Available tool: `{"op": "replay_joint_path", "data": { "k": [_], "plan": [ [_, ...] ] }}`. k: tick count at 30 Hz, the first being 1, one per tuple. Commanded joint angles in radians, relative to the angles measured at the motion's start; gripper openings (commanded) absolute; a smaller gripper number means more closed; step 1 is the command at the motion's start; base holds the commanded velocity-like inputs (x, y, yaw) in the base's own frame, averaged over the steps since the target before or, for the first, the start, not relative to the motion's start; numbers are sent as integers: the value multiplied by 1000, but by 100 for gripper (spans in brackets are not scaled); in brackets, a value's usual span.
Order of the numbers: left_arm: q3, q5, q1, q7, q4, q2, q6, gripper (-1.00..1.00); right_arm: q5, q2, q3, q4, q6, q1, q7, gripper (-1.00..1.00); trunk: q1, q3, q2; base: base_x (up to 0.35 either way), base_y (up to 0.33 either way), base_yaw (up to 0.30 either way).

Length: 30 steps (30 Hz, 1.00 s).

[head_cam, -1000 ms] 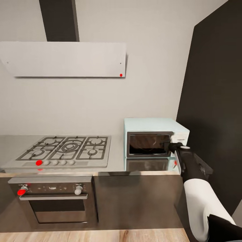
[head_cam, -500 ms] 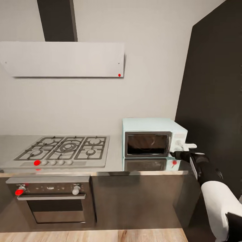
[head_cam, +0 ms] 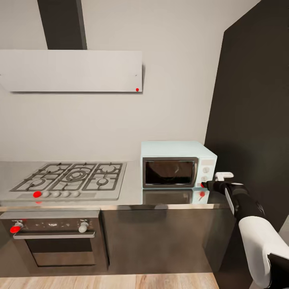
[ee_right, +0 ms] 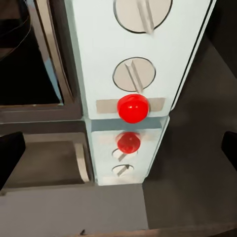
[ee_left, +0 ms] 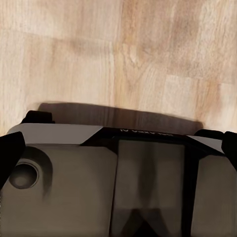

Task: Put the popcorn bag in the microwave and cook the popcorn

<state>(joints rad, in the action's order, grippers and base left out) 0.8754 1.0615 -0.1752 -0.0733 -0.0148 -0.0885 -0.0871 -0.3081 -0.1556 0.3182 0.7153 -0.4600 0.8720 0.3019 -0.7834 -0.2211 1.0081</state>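
Your tabletop (head_cam: 132,196) carries the microwave (head_cam: 176,164) just beside your right tool (head_cam: 206,185), with the gas hob (head_cam: 68,180) set in farther off.

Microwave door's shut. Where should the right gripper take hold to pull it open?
A curved handle shows on the microwave door's right edge. A judgement: try the handle beside the knob panel, coming from the front, where the right gripper is. In the right wrist view the seam between the door frame and the panel runs straight and shallow. By the handle's place, the left side is likely hinged.
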Motion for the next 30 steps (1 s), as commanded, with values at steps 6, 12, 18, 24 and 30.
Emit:
{"op": "replay_joint_path", "data": {
  "k": [6,12,18,24,30],
  "plan": [
    [8,11,-1,-5,2,0,-3,100,-1,2,4,-30,28,1,2,100,0,-1,1,0,0,0],
    [8,11,-1,-5,3,0,-3,100,0,3,4,-108,165,1,-20,100,0,-1,1,0,0,0],
    [8,11,-1,-5,3,0,-3,100,70,1,4,-128,180,1,-85,100,0,-1,1,0,0,0],
    [8,10,-1,-5,3,0,-3,100,83,1,4,-131,181,1,-108,100,0,-1,1,0,0,0],
    [8,9,-1,-5,2,0,-3,100,77,0,3,-159,198,1,-108,100,0,-1,1,0,0,0]
  ]
}}
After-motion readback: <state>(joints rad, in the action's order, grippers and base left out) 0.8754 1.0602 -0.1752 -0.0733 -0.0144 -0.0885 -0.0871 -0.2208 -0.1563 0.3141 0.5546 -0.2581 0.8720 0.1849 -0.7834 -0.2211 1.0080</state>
